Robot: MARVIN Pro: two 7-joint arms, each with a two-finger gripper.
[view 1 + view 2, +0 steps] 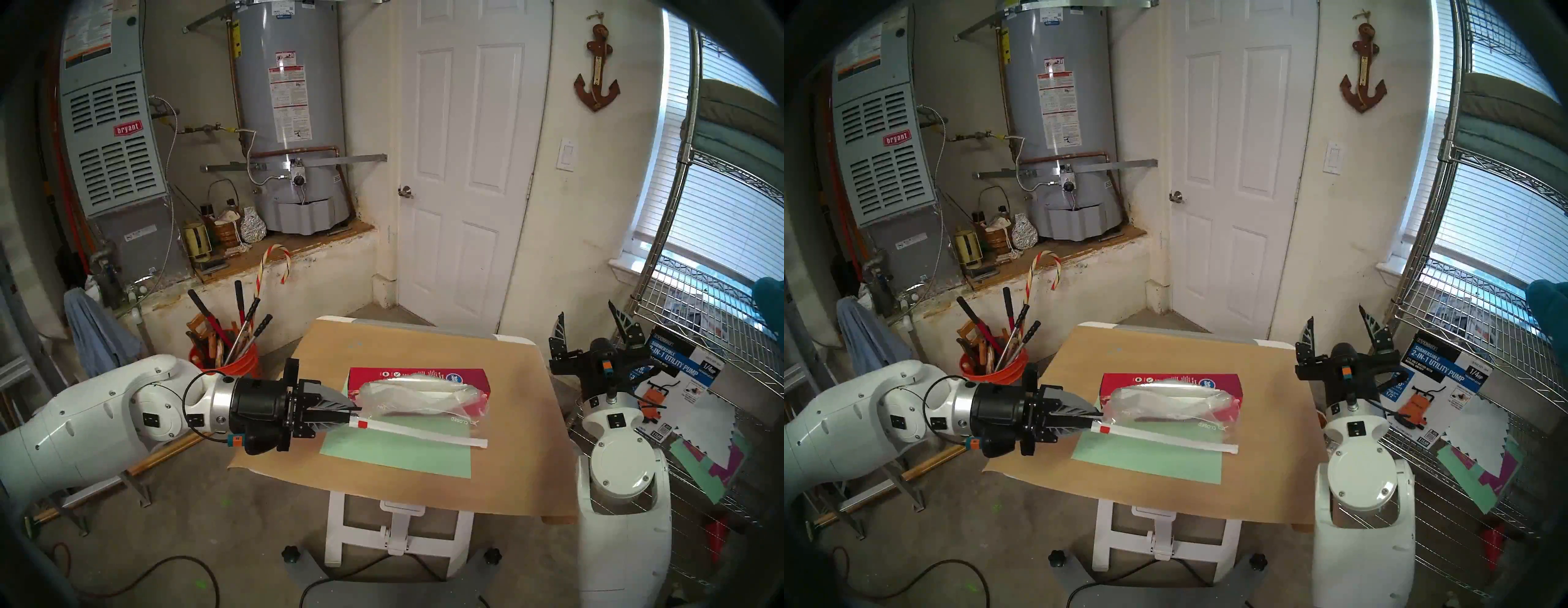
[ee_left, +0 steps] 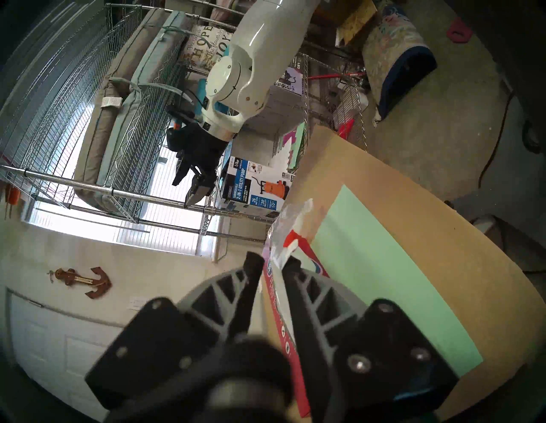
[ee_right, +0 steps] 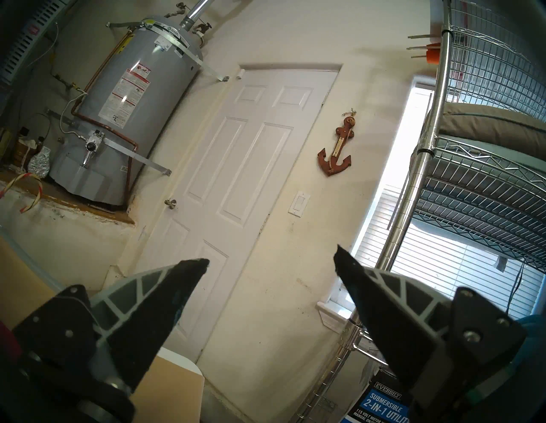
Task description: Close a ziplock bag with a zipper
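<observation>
- Ziplock bag (image 1: 418, 401): a clear, crinkly plastic bag, lifted at one end above the worktop (image 1: 509, 479), which is covered in brown paper. Its far side rests on a long red box (image 1: 418, 375) lying behind it, and a pale green sheet (image 1: 394, 456) lies under it.
- Zipper (image 1: 418, 433): a narrow white strip along the bag's near edge, with a small red slider (image 1: 362, 423) at the end closest to the left tool.
- Left tool (image 1: 356, 415): it reaches in level from the left side, its jaws nearly together but not yet pinching the bag's corner at the zipper's end, just beside the red slider. The left wrist view shows plastic and the white strip between the jaws.
- Right tool (image 1: 592, 325): it points upward off the worktop's right edge, well apart from the bag, jaws spread wide and holding nothing.
- Progress, as a judgement: the bag is raised at one end but not yet gripped, but the slider sits at its starting end, so the zipper looks not yet run. Once the bag is gripped, drawing the slider along the whole strip is what remains, likely a job for the idle right tool.
</observation>
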